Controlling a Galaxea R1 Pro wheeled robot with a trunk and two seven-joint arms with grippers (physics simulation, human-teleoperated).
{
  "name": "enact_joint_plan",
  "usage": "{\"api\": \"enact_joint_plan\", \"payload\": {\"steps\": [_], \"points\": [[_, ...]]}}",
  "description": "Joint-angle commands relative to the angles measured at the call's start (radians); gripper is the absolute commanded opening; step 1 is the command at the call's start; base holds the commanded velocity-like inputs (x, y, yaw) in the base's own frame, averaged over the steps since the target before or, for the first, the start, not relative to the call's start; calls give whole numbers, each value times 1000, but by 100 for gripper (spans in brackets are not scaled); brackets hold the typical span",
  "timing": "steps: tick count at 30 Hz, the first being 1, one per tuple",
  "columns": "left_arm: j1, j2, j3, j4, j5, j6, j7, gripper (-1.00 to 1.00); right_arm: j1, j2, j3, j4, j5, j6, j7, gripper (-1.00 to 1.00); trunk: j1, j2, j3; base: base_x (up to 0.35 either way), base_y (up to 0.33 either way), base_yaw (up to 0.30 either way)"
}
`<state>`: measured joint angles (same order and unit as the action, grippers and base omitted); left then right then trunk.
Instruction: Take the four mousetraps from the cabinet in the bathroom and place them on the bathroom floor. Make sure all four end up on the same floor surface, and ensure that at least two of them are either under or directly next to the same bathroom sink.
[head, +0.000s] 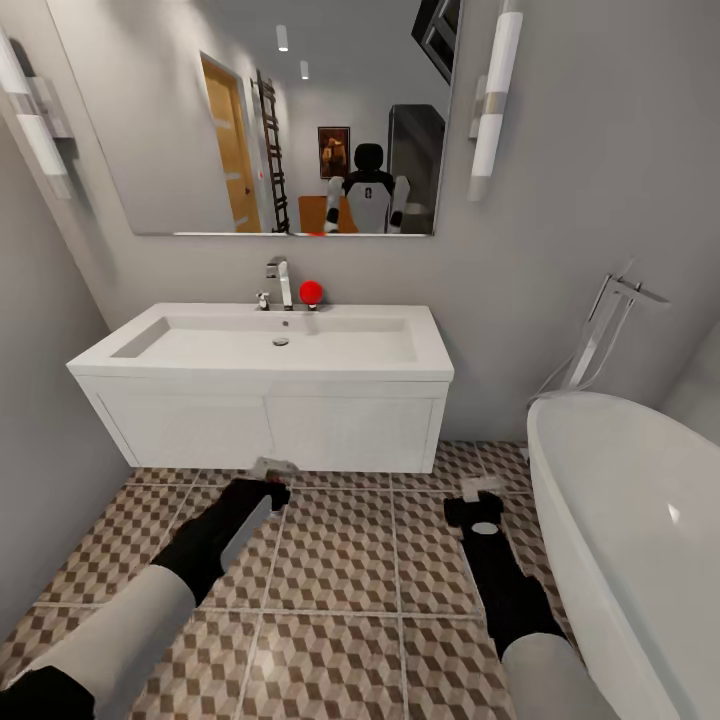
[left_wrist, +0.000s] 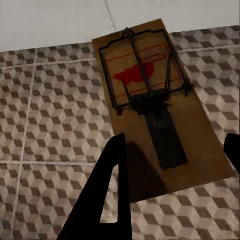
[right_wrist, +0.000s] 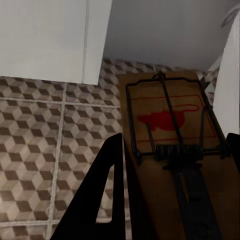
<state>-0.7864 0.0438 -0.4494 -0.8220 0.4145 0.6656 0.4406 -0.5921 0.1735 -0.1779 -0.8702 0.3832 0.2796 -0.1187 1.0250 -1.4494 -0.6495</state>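
A white sink (head: 270, 345) on a wall-hung vanity is faced, with a chrome faucet (head: 281, 283) and a red ball (head: 312, 291) at its back edge and a mirror (head: 260, 110) above. The white bathtub (head: 620, 520) is seen at the right. Both arms are stretched low over the cube-patterned bathroom floor (head: 340, 560) just in front of the vanity. The left gripper (left_wrist: 172, 165) is open near a mousetrap (left_wrist: 155, 100), whose tan board with wire bar and red mark lies just beyond the dark fingers (left_wrist: 107, 190) on the tiles. The right gripper (right_wrist: 175, 175) is closed on a second mousetrap (right_wrist: 172, 130), held near the vanity's corner, beside the tub
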Motion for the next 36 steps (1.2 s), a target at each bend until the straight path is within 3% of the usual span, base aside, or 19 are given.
{"api": "enact_joint_plan", "payload": {"steps": [1, 2, 3, 5, 7, 8, 9, 11, 13, 23, 36], "points": [[-3, -10, -1, 10, -31, 4, 9, -100, -16, 1, -2, 6, 6, 20, 2, -100, 0, -1, -1, 0, 0, 0], [-6, -27, 6, 34, -100, -3, 7, -100, -41, 1, -2, 23, 6, 38, 3, -100, 0, -1, -1, 0, 0, 0], [-7, -33, 9, 45, -129, -12, 5, -100, -51, 1, -2, 32, 6, 45, 4, -100, 0, -1, -1, 0, 0, 0], [-10, -48, 14, 104, -197, -106, -3, -100, -79, 1, -2, 60, 6, 59, 5, -100, 0, -1, -1, 0, 0, 0], [-10, -55, 16, 175, -218, -222, -23, -100, -88, 1, -2, 81, 6, 60, 7, -100, 0, -1, -1, 0, 0, 0], [-11, -67, 17, 271, -230, -340, -64, -100, -93, 1, -2, 115, 6, 48, 8, -100, 0, -1, -1, 0, 0, 0], [-11, -75, 18, 337, -235, -410, -97, -100, -95, 1, -1, 143, 6, 30, 9, -100, 0, -1, -1, 0, 0, 0], [-11, -85, 17, 433, -240, -517, -159, -100, -97, 1, -2, 185, 6, -21, 11, -100, 0, -1, -1, 0, 0, 0], [-10, -87, 17, 474, -242, -583, -193, -100, -98, 1, -2, 205, 6, -55, 21, -100, 0, -1, -1, 0, 0, 0], [-11, -70, 14, 503, -243, -684, -218, -100, -98, 1, -4, 218, 8, -95, 137, -100, 0, -1, -1, 0, 0, 0], [-11, -71, 11, 502, -234, -699, -245, -100, -98, 1, -3, 217, 9, -105, 141, -100, 0, -1, -1, 0, 0, 0]]}}
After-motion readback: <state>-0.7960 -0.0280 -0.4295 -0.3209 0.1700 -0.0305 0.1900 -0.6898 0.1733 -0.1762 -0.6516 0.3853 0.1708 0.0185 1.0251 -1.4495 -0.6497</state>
